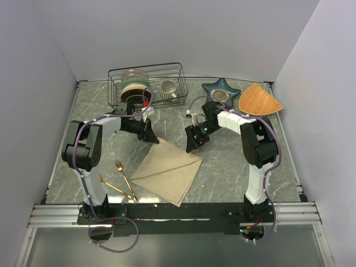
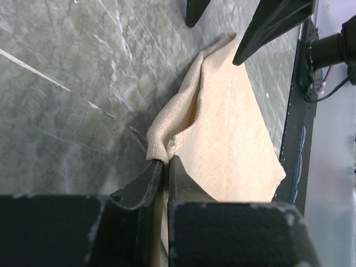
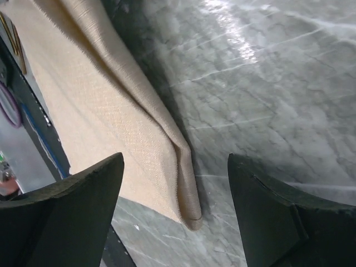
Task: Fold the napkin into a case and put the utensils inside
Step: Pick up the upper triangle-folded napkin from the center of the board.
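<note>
Nearest me on the counter (image 1: 233, 167), the gold fork (image 1: 126, 181) and spoon (image 1: 115, 187) lie crossed at their handle ends just beside the napkin's left corner. Neither is tucked into anything, so the utensil step is not yet begun.

The napkin (image 1: 167, 172) lies flat as a diamond, one corner toward me. A line runs across it from left corner to right, and the right wrist view shows a doubled edge there, so I judge one fold is in. It is nowhere near a long, narrow case with a pocket, and I reckon several folds are left.

Beyond that, the left pincer (image 2: 166, 162) is pinched tight on the napkin's far corner, with cloth bunched up between its fingers. The right pincer (image 3: 175, 161) stands wide open and grips nothing. It hangs over the napkin's right corner, and the folded tip lies on the counter below the gap between its fingers.

At the back sit the wire dish rack (image 1: 146, 67), the blue star dish (image 1: 208, 86) and the orange mat (image 1: 259, 100), well apart from the work.
</note>
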